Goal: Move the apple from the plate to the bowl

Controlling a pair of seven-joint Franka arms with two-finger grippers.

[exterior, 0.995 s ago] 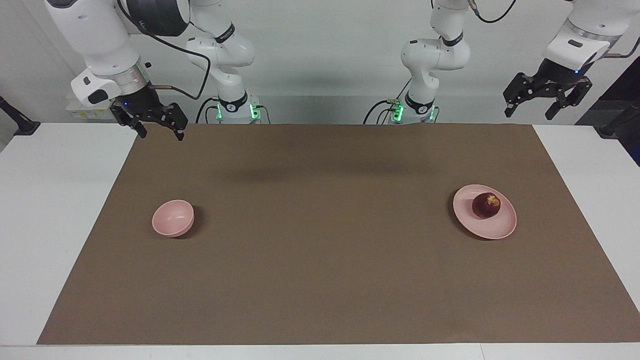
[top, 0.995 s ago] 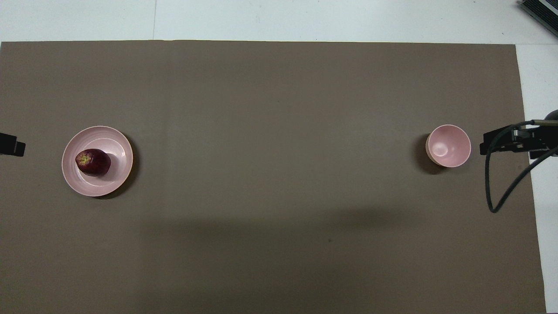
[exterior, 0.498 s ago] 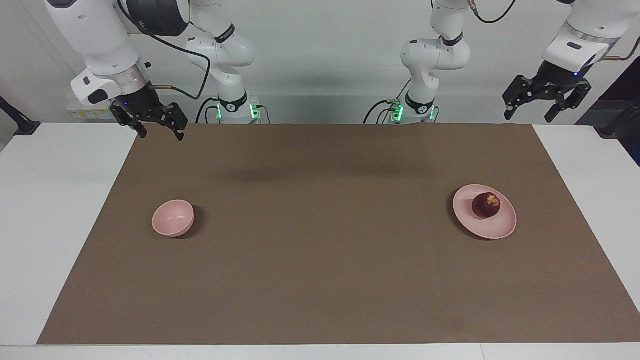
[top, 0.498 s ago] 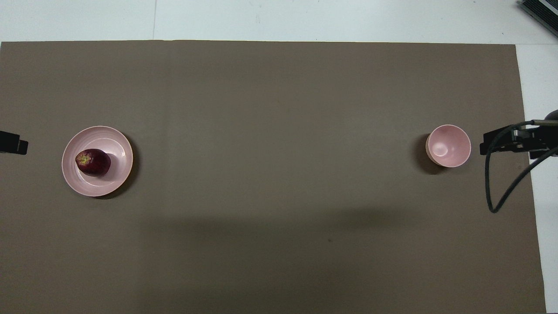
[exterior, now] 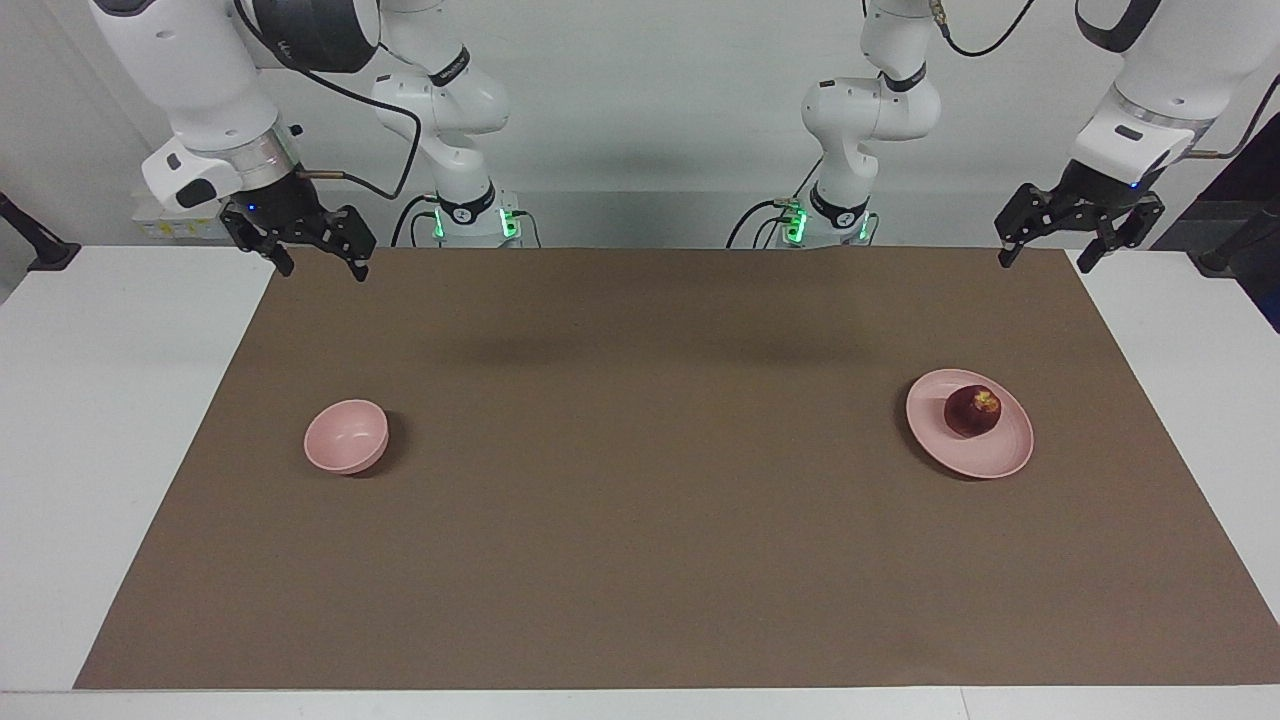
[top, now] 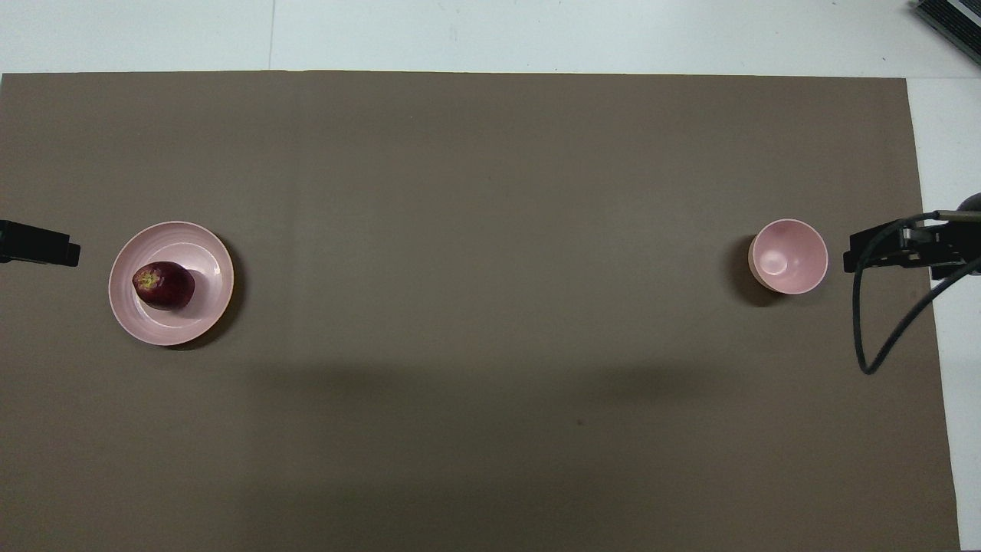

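The dark red apple [exterior: 972, 411] lies on the pale pink plate [exterior: 1003, 457] toward the left arm's end of the table; both also show in the overhead view, the apple [top: 163, 285] on the plate [top: 208, 253]. The small pink bowl [exterior: 346, 437] [top: 789, 256] stands empty toward the right arm's end. My left gripper [exterior: 1043, 262] is open and empty, up in the air over the mat's corner near its base, apart from the plate. Its tip shows in the overhead view [top: 40, 252]. My right gripper [exterior: 324, 270] [top: 889, 253] is open and empty, and waits over the mat's edge beside the bowl.
A brown mat [exterior: 640, 540] covers most of the white table [exterior: 110, 420]. A black cable [top: 881, 337] hangs from the right arm's wrist near the bowl.
My left gripper has come lower and moved in over the mat's corner, closer to the plate. The right arm, apple, plate and bowl have not moved.
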